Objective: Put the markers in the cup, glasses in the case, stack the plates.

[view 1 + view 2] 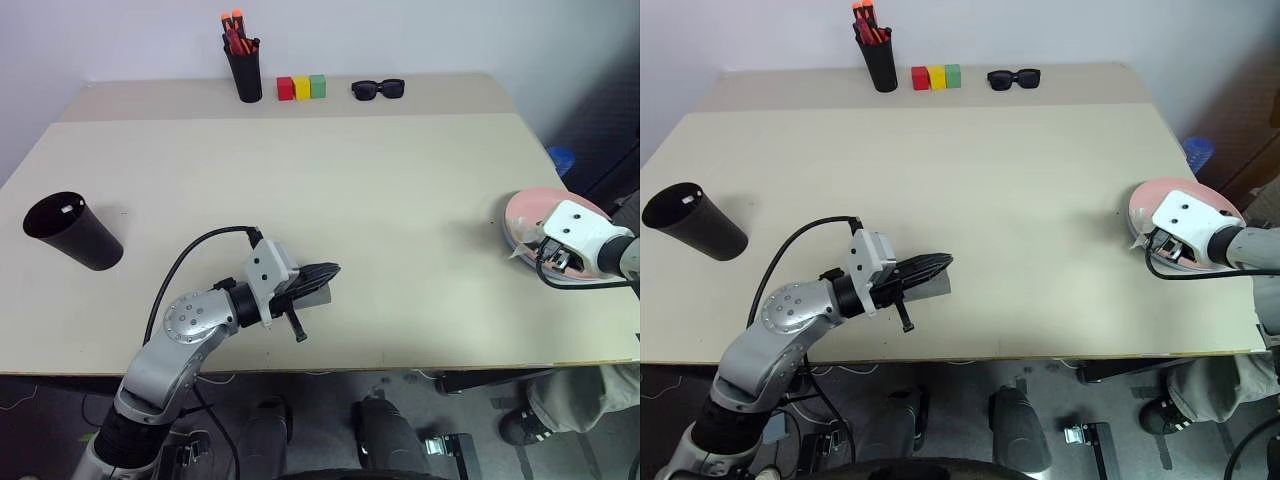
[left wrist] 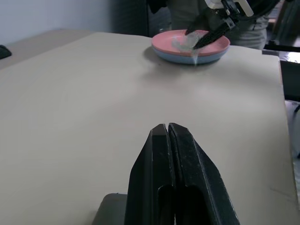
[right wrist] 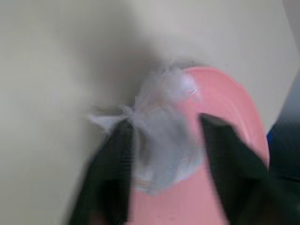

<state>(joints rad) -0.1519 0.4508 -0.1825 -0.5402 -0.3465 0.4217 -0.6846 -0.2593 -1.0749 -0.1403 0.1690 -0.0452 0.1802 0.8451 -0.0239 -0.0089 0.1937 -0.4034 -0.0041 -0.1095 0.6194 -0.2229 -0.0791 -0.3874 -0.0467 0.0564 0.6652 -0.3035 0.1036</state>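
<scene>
Right gripper (image 3: pixel 164 154) spread over stacked pink plate (image 1: pixel 530 208) on blue plate (image 2: pixel 197 57); left gripper (image 2: pixel 168 136) pressed together. Cup (image 1: pixel 70 230), case (image 1: pixel 318 294) status: can't tell.

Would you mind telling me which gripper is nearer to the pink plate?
Right. The right gripper hovers directly over the pink plate; the left gripper is far across the table.

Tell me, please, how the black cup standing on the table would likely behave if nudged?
The cup stands upright, so it would probably slide or tip over. If it fell over, being tapered, it would likely curve round rather than run straight. It looks thin-walled and empty, so probably light and easily shoved.
</scene>
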